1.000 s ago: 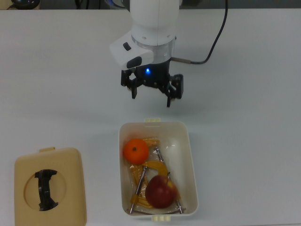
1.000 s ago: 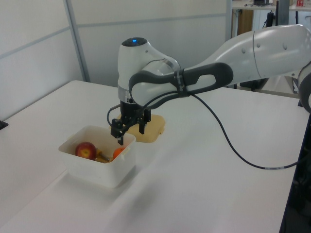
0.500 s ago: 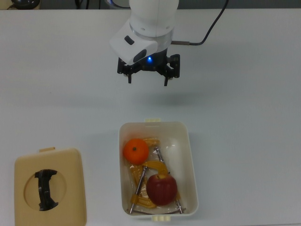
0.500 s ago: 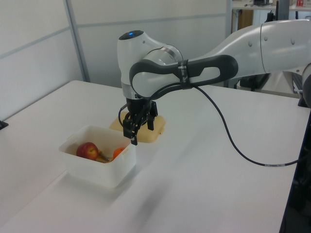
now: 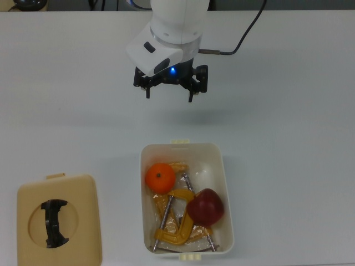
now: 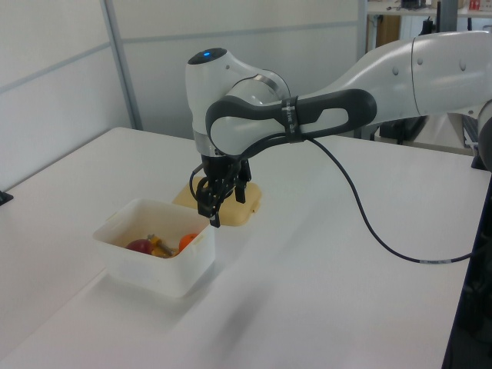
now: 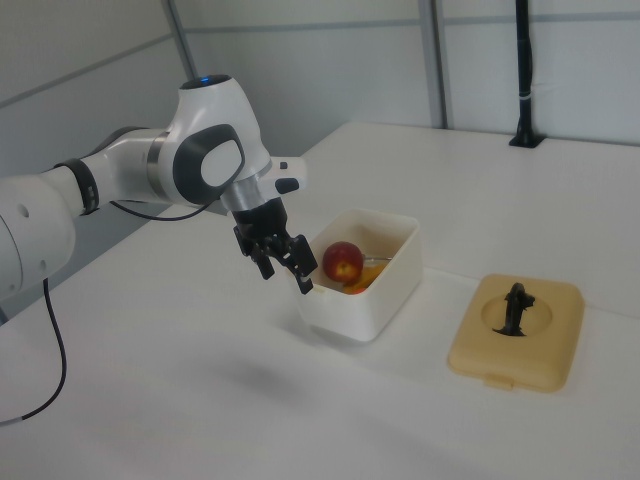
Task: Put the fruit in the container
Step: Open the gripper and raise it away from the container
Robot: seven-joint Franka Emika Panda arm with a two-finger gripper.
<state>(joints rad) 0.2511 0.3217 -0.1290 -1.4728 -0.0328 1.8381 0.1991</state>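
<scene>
A cream-white plastic tub (image 5: pixel 226 188) with rounded corners and deep walls sits on a white table (image 5: pixel 66 111), small latch tabs showing at its short ends. Inside lie both fruits: a bright orange (image 5: pixel 160 178) with a small stem dimple, near the top view's upper left corner of the tub, and a dark red apple (image 5: pixel 205 206) against the top view's right wall. Between and under them lie yellow clamps (image 5: pixel 176 221) with metal screws. The robot's gripper (image 5: pixel 168 97) hangs above the bare table beyond the tub's far short end in the top view, its two black fingers spread wide apart and holding nothing, a blue light glowing on the wrist. A flat beige lid (image 5: pixel 59 226) with a black handle rests well apart, at the top view's lower left.
</scene>
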